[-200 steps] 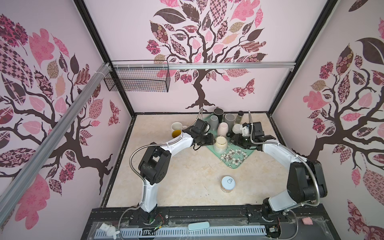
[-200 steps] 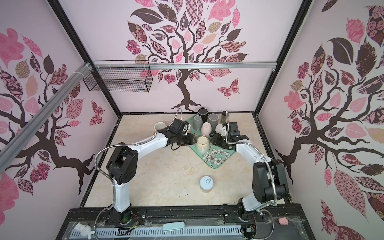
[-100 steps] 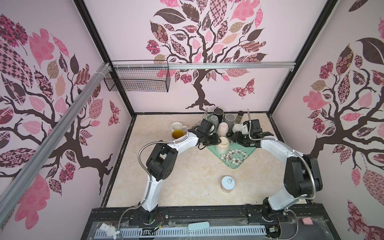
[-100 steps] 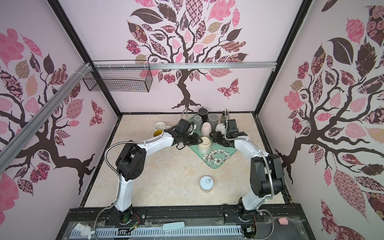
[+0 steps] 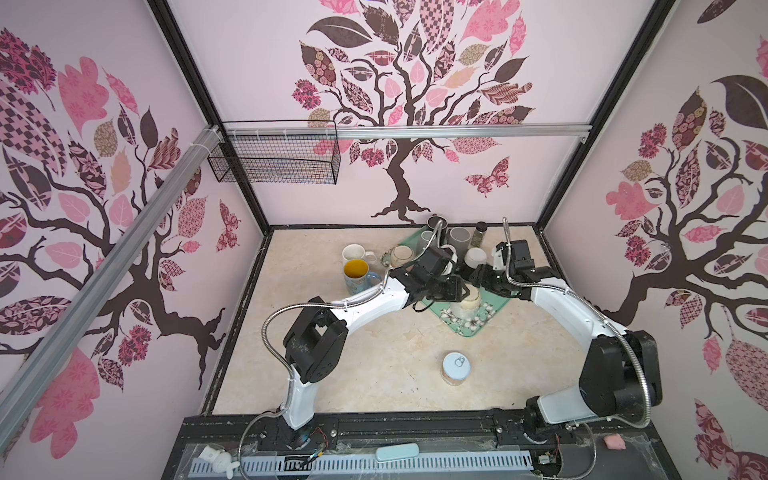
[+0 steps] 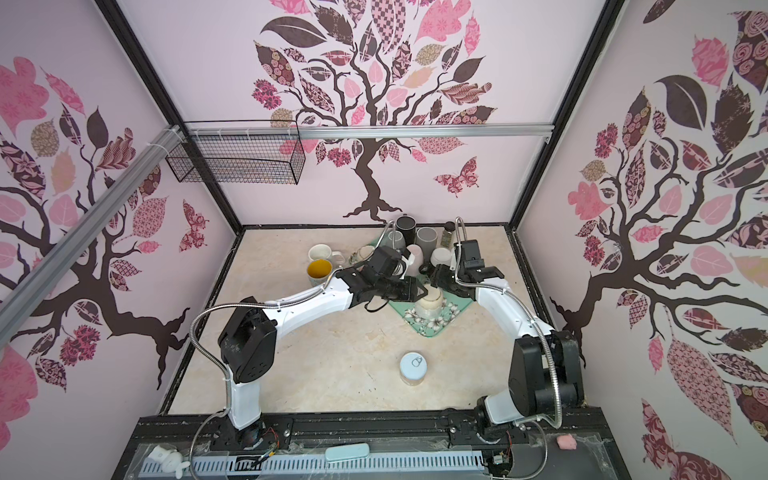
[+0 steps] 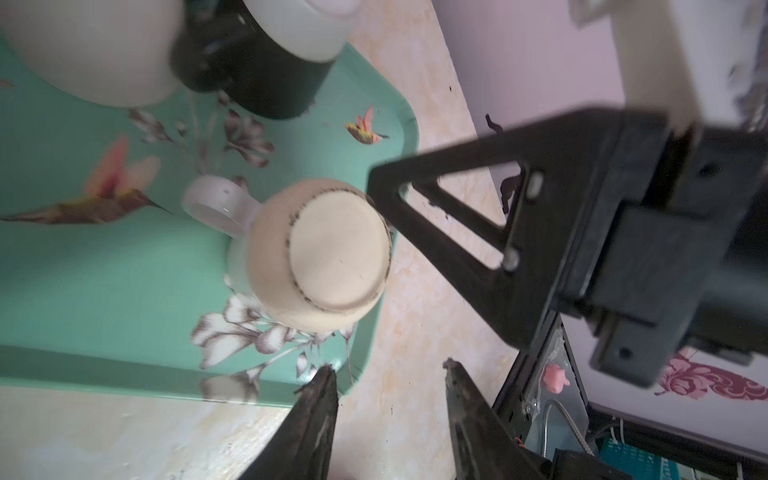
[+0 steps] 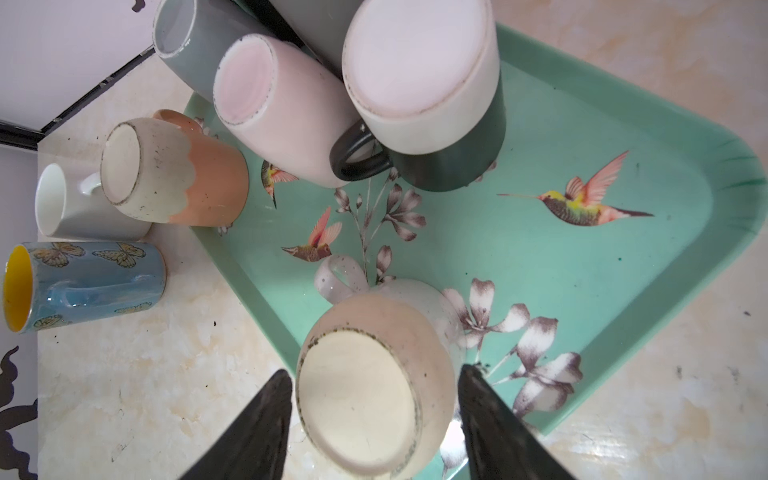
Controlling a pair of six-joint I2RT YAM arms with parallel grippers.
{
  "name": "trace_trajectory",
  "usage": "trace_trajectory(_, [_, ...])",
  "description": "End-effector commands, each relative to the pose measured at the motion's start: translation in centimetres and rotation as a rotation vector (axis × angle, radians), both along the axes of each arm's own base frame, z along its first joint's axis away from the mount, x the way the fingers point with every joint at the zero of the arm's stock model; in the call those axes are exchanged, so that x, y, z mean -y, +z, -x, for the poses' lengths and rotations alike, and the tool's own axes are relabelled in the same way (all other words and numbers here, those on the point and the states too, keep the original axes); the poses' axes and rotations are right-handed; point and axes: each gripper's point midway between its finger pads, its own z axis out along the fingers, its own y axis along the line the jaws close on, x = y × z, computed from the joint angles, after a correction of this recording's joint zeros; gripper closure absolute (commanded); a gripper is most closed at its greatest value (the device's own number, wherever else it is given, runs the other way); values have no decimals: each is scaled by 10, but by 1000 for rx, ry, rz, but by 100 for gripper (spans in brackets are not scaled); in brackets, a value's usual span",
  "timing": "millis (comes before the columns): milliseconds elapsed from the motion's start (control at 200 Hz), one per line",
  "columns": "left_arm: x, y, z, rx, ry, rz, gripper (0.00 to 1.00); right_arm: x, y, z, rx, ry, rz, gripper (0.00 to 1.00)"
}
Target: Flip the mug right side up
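The mug (image 8: 365,390) is cream and speckled and stands upside down near the front corner of the teal tray (image 8: 582,270); both top views show it (image 5: 464,306) (image 6: 430,306). My right gripper (image 8: 376,372) is open, one finger on each side of the mug's upturned base, with thin gaps. In the left wrist view the mug (image 7: 328,253) has a right gripper finger (image 7: 453,232) close against its side. My left gripper (image 7: 388,365) is open with nothing between its fingers, over the table beside the tray's edge (image 7: 365,332). In a top view it (image 5: 451,291) hangs just left of the mug.
Further back on the tray stand several upside-down mugs: pink (image 8: 274,112), dark with a white base (image 8: 432,104), grey (image 8: 183,45), orange-and-cream (image 8: 174,174). On the table left of it are a white mug (image 5: 356,252) and a blue butterfly mug (image 5: 358,275). A tin can (image 5: 455,368) stands nearer the front.
The cream mug now stands further right, nearer the tray's front corner. Both grippers have shifted that way with it, and my right gripper's jaws have widened.
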Motion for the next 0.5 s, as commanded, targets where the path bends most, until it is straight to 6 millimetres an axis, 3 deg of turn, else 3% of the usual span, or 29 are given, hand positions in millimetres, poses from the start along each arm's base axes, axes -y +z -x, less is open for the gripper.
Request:
trace_trajectory(0, [-23, -12, -32, 29, 33, -39, 55, 0, 5, 22, -11, 11, -14, 36])
trace_trajectory(165, [-19, -31, -52, 22, 8, -56, 55, -9, -13, 49, -66, 21, -38, 36])
trace_trajectory(495, [13, -61, -90, 40, 6, -40, 55, -29, -41, 85, -146, 62, -81, 37])
